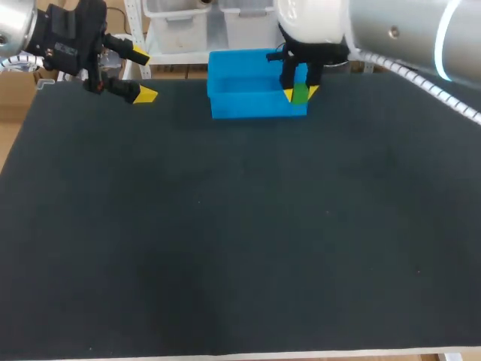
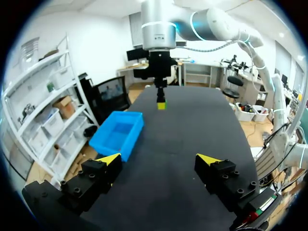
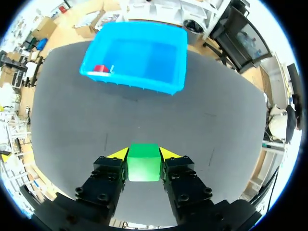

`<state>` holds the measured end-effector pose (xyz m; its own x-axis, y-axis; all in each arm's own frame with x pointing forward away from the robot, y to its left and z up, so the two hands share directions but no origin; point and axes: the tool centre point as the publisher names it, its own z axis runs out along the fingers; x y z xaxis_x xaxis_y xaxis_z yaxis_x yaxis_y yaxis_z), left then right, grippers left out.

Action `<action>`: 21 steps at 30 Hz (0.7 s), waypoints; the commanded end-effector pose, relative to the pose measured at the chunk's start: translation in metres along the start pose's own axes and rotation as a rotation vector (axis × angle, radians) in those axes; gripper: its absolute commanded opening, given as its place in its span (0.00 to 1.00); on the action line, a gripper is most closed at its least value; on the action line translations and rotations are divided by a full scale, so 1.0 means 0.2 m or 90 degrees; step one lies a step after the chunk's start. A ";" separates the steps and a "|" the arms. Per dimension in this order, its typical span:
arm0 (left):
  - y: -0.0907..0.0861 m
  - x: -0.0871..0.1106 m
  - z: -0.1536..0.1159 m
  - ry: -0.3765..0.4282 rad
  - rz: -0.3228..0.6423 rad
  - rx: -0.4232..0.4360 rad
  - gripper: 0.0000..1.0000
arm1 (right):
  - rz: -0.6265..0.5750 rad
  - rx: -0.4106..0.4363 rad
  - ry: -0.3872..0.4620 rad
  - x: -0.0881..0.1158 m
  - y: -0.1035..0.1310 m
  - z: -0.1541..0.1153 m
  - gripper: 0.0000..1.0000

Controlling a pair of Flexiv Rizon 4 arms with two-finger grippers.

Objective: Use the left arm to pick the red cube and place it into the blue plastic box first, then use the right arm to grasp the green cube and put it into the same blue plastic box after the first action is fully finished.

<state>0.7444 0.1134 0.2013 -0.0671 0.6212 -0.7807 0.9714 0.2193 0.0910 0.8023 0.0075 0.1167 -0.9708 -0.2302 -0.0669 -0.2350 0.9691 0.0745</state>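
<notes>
The blue plastic box [image 1: 248, 101] stands at the table's far middle. A red cube [image 3: 101, 68] lies inside it, in a corner. My right gripper [image 1: 299, 92] is shut on the green cube [image 1: 299, 93] and hangs by the box's right end. In the right wrist view the green cube [image 3: 143, 162] sits between the yellow tips of the right gripper [image 3: 143, 154], above the black mat, with the box [image 3: 137, 55] ahead. My left gripper [image 1: 141, 75] is open and empty at the far left. The left wrist view shows its own gripper [image 2: 159, 161] wide apart, the box [image 2: 118, 134] and the green cube [image 2: 161, 104] ahead.
A black mat [image 1: 240, 241] covers the table out to its edges. The box is the only container on it.
</notes>
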 end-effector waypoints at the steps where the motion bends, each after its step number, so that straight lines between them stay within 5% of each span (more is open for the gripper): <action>1: 0.00 0.01 0.00 -0.003 0.003 -0.001 1.00 | -0.021 -0.065 -0.066 -0.05 -0.09 0.01 0.00; 9: 0.00 0.01 0.00 -0.003 0.003 -0.001 1.00 | -0.065 -0.157 -0.097 -0.25 -0.18 -0.01 0.00; 21: 0.00 0.01 0.00 -0.003 0.003 -0.001 1.00 | -0.109 -0.194 -0.112 -0.54 -0.22 -0.10 0.00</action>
<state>0.7444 0.1134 0.2013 -0.0671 0.6213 -0.7807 0.9714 0.2194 0.0910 0.8905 -0.0162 0.1361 -0.8914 -0.3110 -0.3297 -0.4125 0.8579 0.3062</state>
